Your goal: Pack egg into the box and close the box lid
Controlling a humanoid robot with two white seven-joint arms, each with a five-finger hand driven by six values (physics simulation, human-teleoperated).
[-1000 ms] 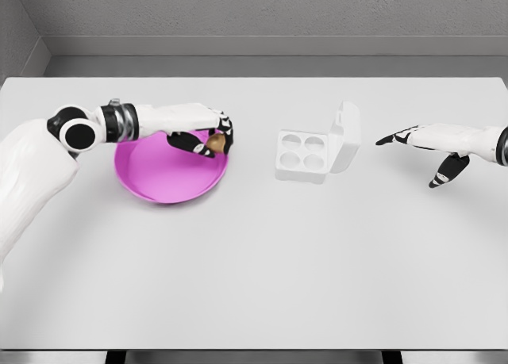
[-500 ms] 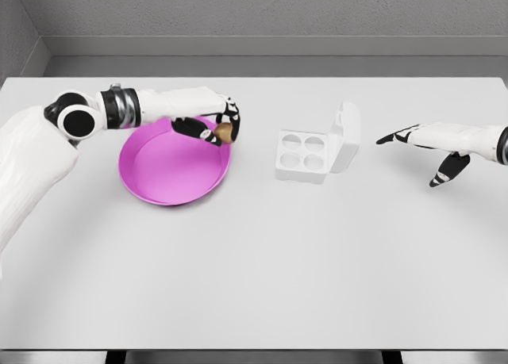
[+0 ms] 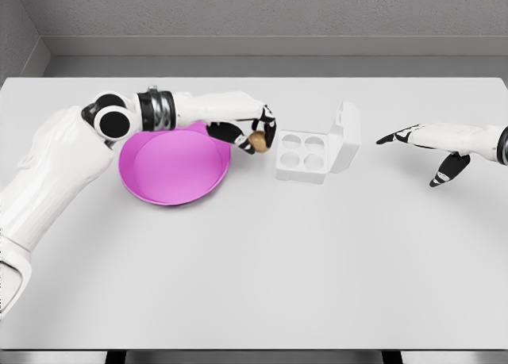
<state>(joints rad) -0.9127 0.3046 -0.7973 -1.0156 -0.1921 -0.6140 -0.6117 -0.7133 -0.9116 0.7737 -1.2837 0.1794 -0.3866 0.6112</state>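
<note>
Gripping brown egg (image 3: 257,140), left hand (image 3: 248,132) hovering between pink plate (image 3: 171,170) and open box (image 3: 311,151); right hand (image 3: 432,143) resting, fingers spread

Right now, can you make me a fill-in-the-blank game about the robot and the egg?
1. The brown egg is held by the robot's ____ hand.
2. The round plate on the table is ____ in colour.
3. The white box has ____ round cups for eggs.
4. The box lid is standing ____, so nothing is packed yet.

Missing words: left; pink; four; open
</note>
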